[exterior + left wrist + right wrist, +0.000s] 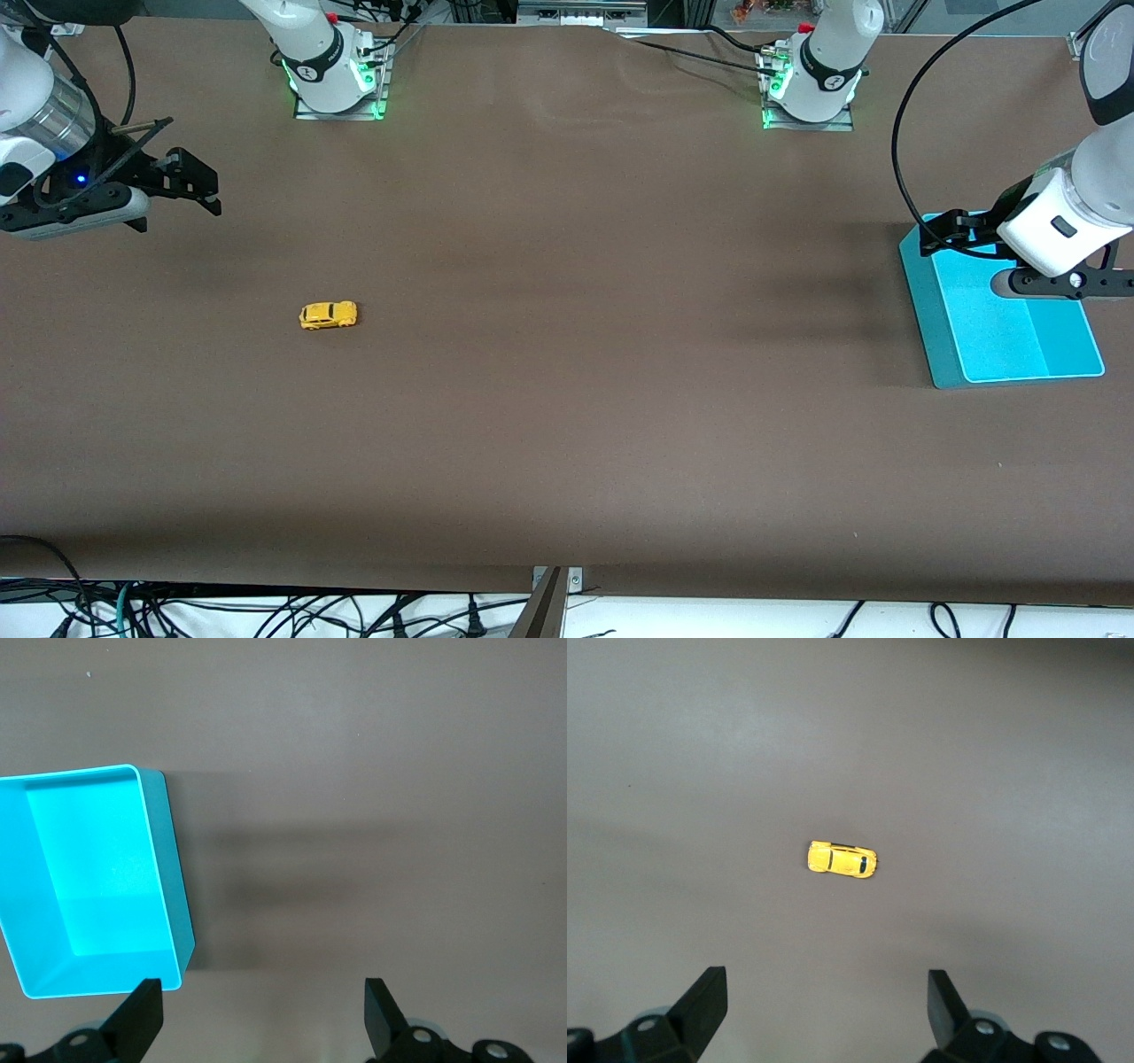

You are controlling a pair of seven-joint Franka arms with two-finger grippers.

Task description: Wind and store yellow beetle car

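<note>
The yellow beetle car (329, 315) stands on its wheels on the brown table, toward the right arm's end. It also shows in the right wrist view (842, 859), well clear of the fingers. My right gripper (190, 184) hangs open and empty in the air over the table near the right arm's end, apart from the car; its own view shows the jaws (824, 988) spread wide. My left gripper (943, 232) is open and empty over the edge of a teal bin (926, 301); its jaws (261, 997) are spread wide.
The teal bin (168, 868) is empty and sits at the left arm's end of the table. The two arm bases (337, 80) (811, 89) stand along the edge farthest from the front camera. Cables hang below the near table edge.
</note>
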